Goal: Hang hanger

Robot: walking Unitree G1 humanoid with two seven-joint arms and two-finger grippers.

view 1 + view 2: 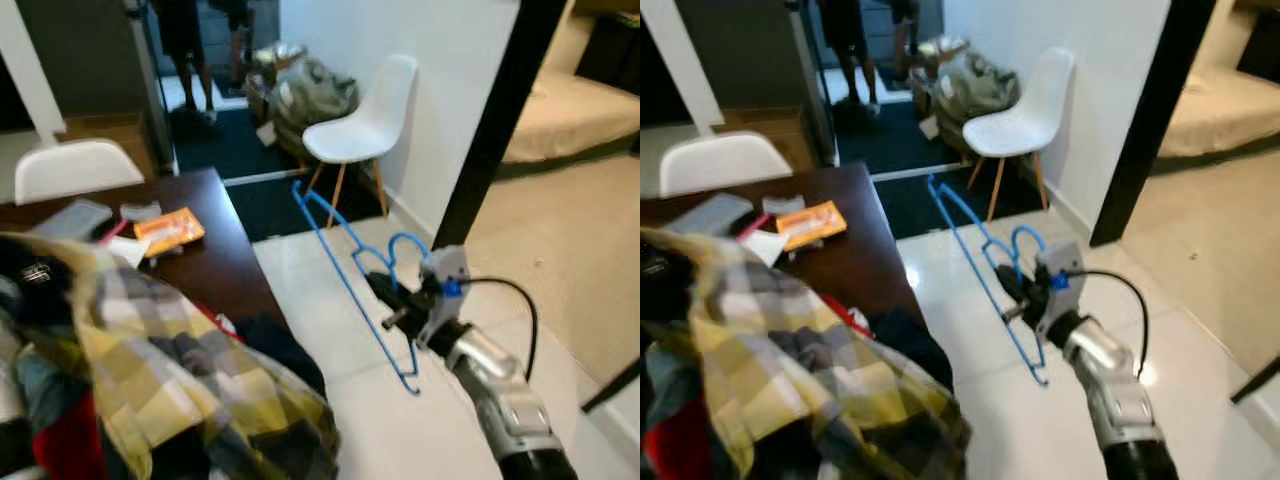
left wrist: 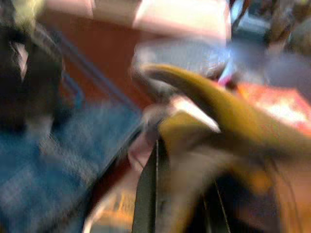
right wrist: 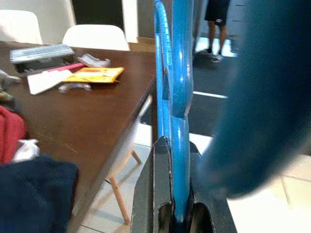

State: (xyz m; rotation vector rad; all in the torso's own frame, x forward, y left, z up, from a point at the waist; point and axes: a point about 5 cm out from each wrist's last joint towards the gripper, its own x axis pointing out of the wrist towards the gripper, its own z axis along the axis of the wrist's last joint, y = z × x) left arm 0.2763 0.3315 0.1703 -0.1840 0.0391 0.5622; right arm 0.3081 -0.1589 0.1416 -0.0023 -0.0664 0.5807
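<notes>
White tile floor point(image 1: 330, 330), right claw point(image 1: 385, 290) extended forward, clamped on blue hanger point(image 1: 335, 245)

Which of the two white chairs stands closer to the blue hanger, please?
The white chair by the wall; the blue hanger, clamped in the right gripper, points towards it. The other chair sits behind the dark table.

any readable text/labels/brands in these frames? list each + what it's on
No text can be read in any view.
Orange packet on the dark wooden table: has print, too blurred and small to read.
Black item on the clothes pile: a pale mark, unreadable.
Right gripper, shut on the blue hanger: no markings seen.
Left wrist view: motion-blurred, nothing legible.
</notes>
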